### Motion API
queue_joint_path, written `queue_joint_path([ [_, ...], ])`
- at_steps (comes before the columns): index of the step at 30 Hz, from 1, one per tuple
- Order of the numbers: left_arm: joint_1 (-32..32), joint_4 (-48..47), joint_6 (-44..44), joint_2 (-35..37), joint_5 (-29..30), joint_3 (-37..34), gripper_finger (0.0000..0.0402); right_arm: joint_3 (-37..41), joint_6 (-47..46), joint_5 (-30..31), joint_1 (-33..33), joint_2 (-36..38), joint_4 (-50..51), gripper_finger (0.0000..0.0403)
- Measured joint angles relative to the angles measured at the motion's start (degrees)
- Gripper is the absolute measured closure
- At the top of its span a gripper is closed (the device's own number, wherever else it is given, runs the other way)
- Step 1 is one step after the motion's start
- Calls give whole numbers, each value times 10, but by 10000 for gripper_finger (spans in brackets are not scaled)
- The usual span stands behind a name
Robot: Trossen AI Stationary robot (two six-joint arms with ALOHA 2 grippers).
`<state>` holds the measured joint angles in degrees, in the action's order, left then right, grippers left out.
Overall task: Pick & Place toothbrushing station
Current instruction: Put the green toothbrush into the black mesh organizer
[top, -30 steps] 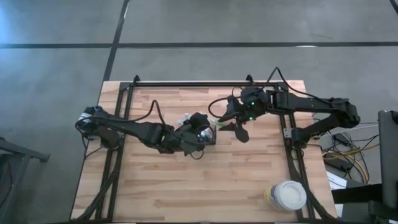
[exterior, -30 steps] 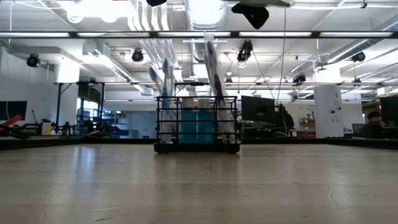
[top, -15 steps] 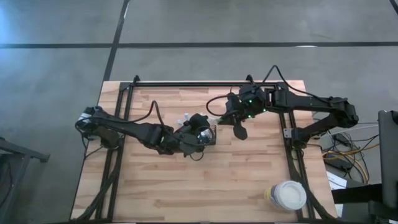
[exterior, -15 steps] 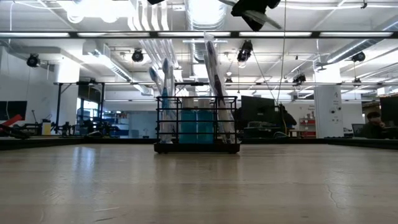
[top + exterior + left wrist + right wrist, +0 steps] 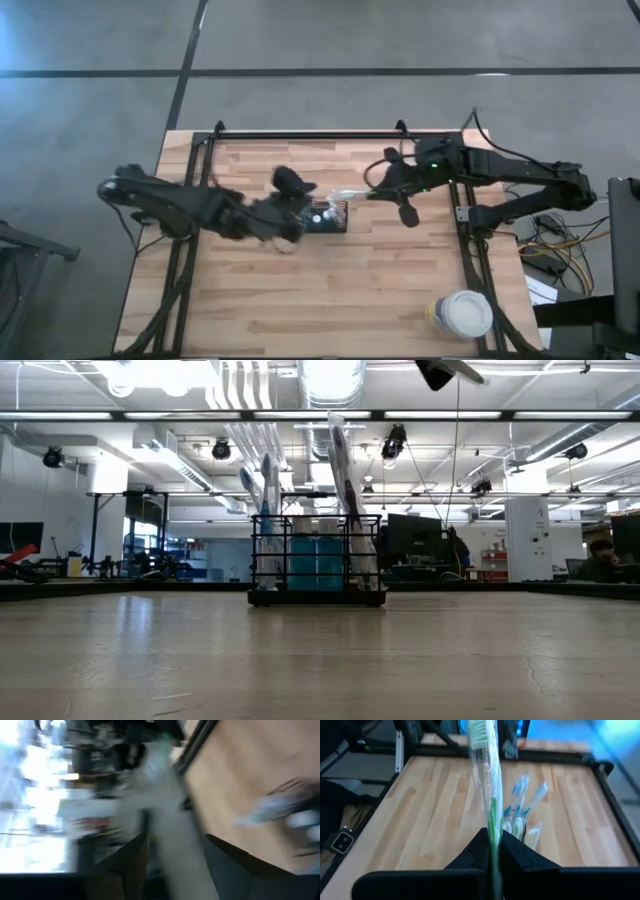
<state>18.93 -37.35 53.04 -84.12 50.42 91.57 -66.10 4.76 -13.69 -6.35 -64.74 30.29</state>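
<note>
The black wire-mesh caddy [image 5: 326, 216] stands on its base mid-table, with wrapped toothbrushes [image 5: 338, 480] and teal tubes [image 5: 315, 560] upright in it. My right gripper [image 5: 378, 192] hovers to its right, shut on a green toothbrush [image 5: 487, 785] in a clear wrapper. That toothbrush reaches out from the fingers toward the caddy [image 5: 522, 817]. In the low view the right gripper [image 5: 447, 370] shows at the top edge. My left gripper [image 5: 292, 186] is above the table just left of the caddy; its blurred wrist view shows its fingers [image 5: 131, 865] apart with nothing between them. My right gripper pinches the wrapped green toothbrush by its handle [image 5: 493, 837] between its two fingers. The fingers come from the table's right side, slanting a little downward, and lie along the brush. The toothbrush is lifted clear, its bristle end [image 5: 480, 730] pointing away from the gripper.
A large cup with a white lid [image 5: 462, 314] stands near the table's front right corner. Black frame rails [image 5: 300, 134] run along the far edge and down both sides of the wooden table [image 5: 330, 290]. Bare wood lies between the caddy and the near edge.
My right gripper has shut on the green toothbrush and drawn it toward the table's right edge, away from the caddy. My left gripper, which was shut right at the caddy, has opened and pulled back up and toward the table's left, rolling as it went.
</note>
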Motion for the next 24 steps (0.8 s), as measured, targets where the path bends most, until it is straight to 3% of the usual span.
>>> queue_joint_path([
  [4, -26, -93, -204, 78, -171, -8, 210, 67, 4, 0, 0, 61, -62, 389],
  [6, -48, -94, -271, 127, -265, -40, 223, 106, 5, 1, 0, 96, -91, 389],
  [8, -61, -57, -300, 181, -322, -97, 243, 146, 8, 1, -1, 133, -126, 390],
  [17, -72, 314, -336, 418, -335, -481, 384, 309, 16, 2, -3, 290, -282, 390],
  [24, -82, 489, -377, 531, -334, -689, 397, 421, 19, 30, -3, 396, -365, 390],
])
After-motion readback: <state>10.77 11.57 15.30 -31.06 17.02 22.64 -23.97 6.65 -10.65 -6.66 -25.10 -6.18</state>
